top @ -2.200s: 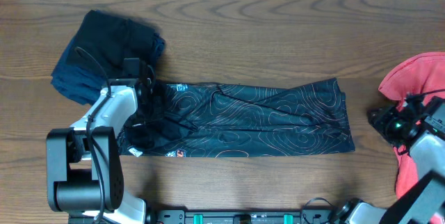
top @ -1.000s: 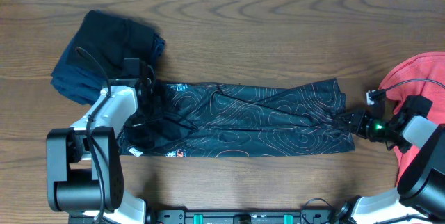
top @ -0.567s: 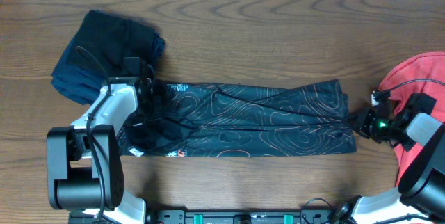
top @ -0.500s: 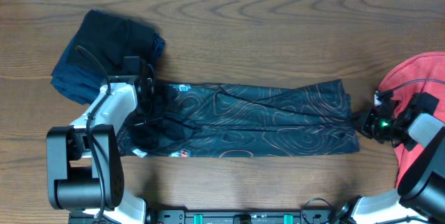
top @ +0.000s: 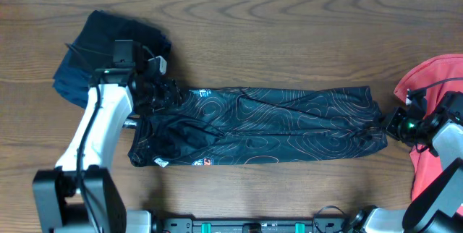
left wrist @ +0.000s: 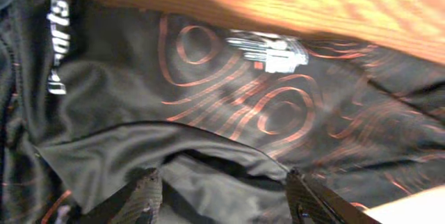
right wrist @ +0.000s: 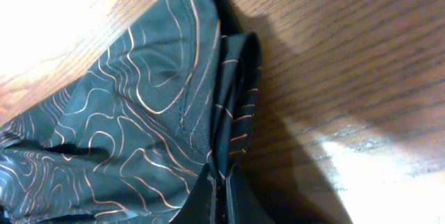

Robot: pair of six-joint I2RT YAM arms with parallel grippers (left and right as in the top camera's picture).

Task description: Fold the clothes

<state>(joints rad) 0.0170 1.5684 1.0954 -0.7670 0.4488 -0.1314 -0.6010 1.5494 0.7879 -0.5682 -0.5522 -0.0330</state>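
Between the closed fingertips of the right end effector point(right wrist: 221, 195), a bunched fold at the end of the black jersey point(top: 268, 128) is clamped; a second earlier those fingers are seen parted, just short of that edge. With the grip made, the whole garment is drawn toward this end effector. Its near edge now lies further over on the bench point(top: 289, 37) than in the earlier views, close to the coral-red T-shirt point(top: 434, 81) behind the end effector, and the long creases are pulled straighter.

At the far end, the left end effector point(left wrist: 226, 197) is released. Its fingers are spread wide above the logo area, nothing is pinched between them, and it is drawn back from the cloth toward the dark blue garment point(top: 108, 45) just beyond it.

The jersey is therefore held at one end only, and is laid as a long flat band between the two end effectors. The shift is judged to be a straightening tug, with the lengthwise folds apparently made and a cross fold not yet done. With the far end freed, any further pull is expected to drag the cloth rather than tension it.
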